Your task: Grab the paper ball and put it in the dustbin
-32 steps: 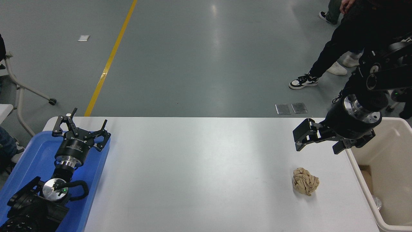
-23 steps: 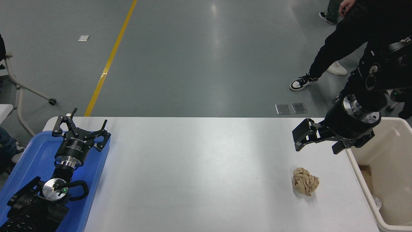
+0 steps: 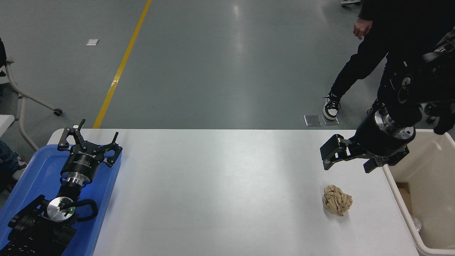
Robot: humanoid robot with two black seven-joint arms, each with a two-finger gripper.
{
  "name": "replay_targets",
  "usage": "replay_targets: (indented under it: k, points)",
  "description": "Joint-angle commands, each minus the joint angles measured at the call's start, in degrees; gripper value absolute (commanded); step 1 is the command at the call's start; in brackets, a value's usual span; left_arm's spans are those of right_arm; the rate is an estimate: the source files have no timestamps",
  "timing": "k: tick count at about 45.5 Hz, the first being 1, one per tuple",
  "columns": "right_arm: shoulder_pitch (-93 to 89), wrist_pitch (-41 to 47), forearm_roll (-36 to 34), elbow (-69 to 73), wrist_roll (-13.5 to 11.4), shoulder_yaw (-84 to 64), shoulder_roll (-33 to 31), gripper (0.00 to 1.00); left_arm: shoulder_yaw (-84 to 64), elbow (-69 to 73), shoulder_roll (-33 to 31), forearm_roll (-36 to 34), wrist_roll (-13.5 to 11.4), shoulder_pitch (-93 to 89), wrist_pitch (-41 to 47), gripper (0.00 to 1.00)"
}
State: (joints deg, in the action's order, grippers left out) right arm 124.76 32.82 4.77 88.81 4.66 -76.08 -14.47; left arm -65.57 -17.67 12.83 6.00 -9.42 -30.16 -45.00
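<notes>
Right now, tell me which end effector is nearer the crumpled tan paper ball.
Right. The right end effector hangs open just beyond the crumpled tan paper ball, apart from it. The left end effector sits parked over the blue plastic tray, far left.

We see a paper ball (image 3: 337,204) of tan, matt, deeply wrinkled paper near the right edge of the smooth white table (image 3: 220,192), whose top gives a soft sheen. Off that edge the dustbin (image 3: 394,185) looks like smooth cream plastic. At the left edge lies a glossy blue plastic tray (image 3: 35,170). We note bright metal rings on both matt black arms. The grey floor (image 3: 220,64) shines faintly.
</notes>
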Motion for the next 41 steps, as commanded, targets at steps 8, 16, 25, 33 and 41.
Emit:
replay_targets:
  k: [8, 16, 25, 33, 41]
  points:
    - [-10.2, -10.8, 0.7, -5.5, 0.0, 0.1, 2.0, 1.0, 0.0, 0.0, 0.0, 0.0, 0.0, -0.1, 0.0, 0.99]
    - [-19.9, -16.3, 3.8, -12.7, 0.0, 0.0, 1.8, 1.0, 0.0, 0.0, 0.0, 0.1, 0.0, 0.0, 0.0, 0.99]
    - [-32.0, -19.0, 9.1, -22.3, 0.0, 1.7, 0.5, 1.0, 0.1, 0.0, 0.0, 0.0, 0.0, -0.1, 0.0, 0.99]
    - [-40.1, -19.7, 10.2, -26.2, 0.0, 6.0, 0.5, 1.0, 0.2, 0.0, 0.0, 0.0, 0.0, -0.1, 0.0, 0.99]
    - [-47.1, -21.0, 13.1, -31.6, 0.0, 10.4, 0.6, 1.0, 0.2, -0.1, 0.0, 0.0, 0.0, -0.1, 0.0, 0.99]
